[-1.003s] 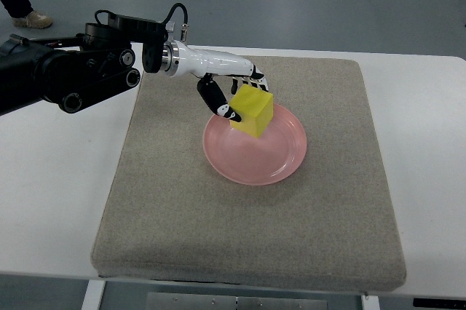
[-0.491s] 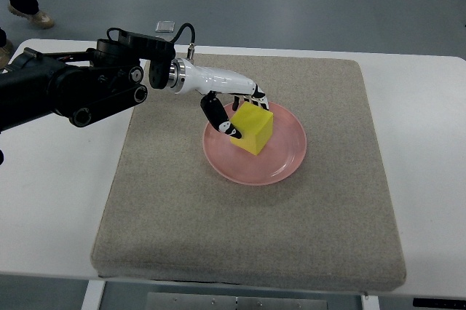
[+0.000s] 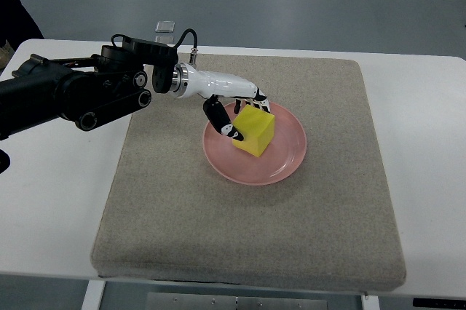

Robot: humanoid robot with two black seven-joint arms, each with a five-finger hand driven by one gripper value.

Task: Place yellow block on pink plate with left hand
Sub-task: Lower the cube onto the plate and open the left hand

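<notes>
Top view, the only camera. White table [image 3: 51,201] with a thick grey felt mat [image 3: 255,223] covering most of its middle. On the mat, a little toward the far side of centre, sits a round pink plate [image 3: 280,161], shallow with a raised rim.

Contents of the plate: one yellow block [image 3: 255,129], a cube, on the far part of the dish. It looks tilted, its near lower corner down on the plate's surface and the top face angled toward the camera; whether its base lies flat cannot be made out. Nothing else is in the plate.

Left arm: a black, jointed forearm enters from the picture's left edge and crosses the table onto the mat's far left corner, with a black cable looping over the wrist joint. A white wrist section leads into the left hand [image 3: 237,106]. The hand is clasped around the block: a dark thumb [image 3: 218,117] with a white-marked tip presses the block's left face, and the other fingers [image 3: 261,100] curl over its far top edge. Contact on both sides is visible, so the block is gripped, not let go. The hand reaches over the plate's left rim.

Right arm: does not show anywhere.

Far edge: grey floor beyond the table, a small pale object [image 3: 166,26] lying on it, and a person's dark clothing [image 3: 16,15] at the upper left corner.
</notes>
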